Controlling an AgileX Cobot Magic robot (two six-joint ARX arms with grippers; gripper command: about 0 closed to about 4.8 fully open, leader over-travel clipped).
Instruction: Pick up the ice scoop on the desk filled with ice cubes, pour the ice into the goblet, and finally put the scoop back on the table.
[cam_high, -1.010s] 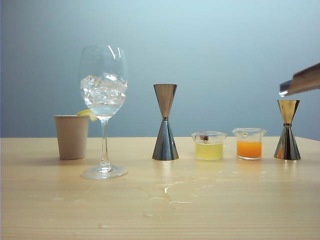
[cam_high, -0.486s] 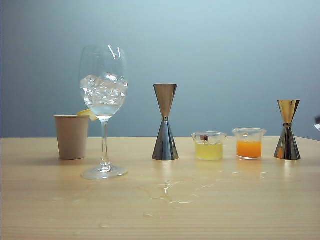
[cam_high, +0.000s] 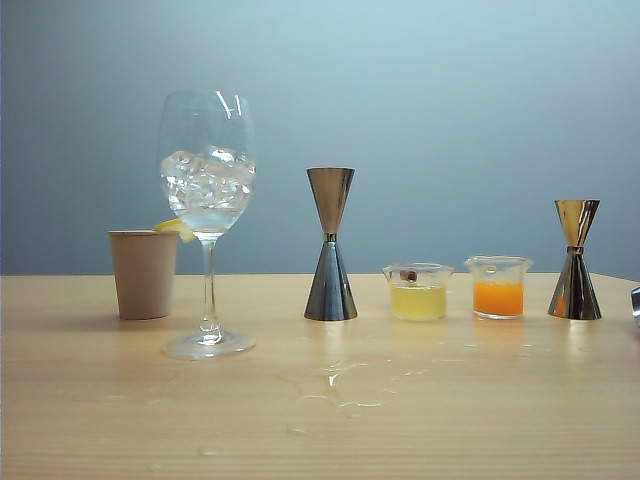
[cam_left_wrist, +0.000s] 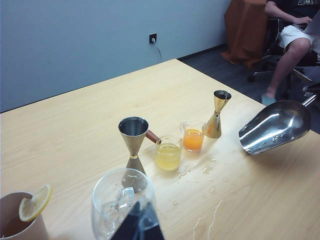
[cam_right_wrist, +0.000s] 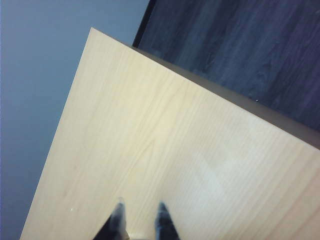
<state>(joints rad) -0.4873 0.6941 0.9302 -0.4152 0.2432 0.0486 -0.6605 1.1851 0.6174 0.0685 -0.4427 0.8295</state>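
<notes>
In the exterior view the goblet (cam_high: 207, 215) is seen upright on the bench (cam_high: 320, 400) with ice cubes (cam_high: 207, 177) already in its bowl; only a sliver of the scoop (cam_high: 636, 305) shows at the right edge. In the left wrist view the scoop (cam_left_wrist: 275, 127) is held tilted, mouth down, near the bench, apparently empty; the left hand (cam_left_wrist: 139, 226) is closed and empty. In the right wrist view the right hand (cam_right_wrist: 139, 216) is seen nearly closed over bare bench, presumably on the scoop's handle, which is hidden. If released on the wet patch (cam_left_wrist: 210, 220), the scoop could slide or roll toward the edge.
</notes>
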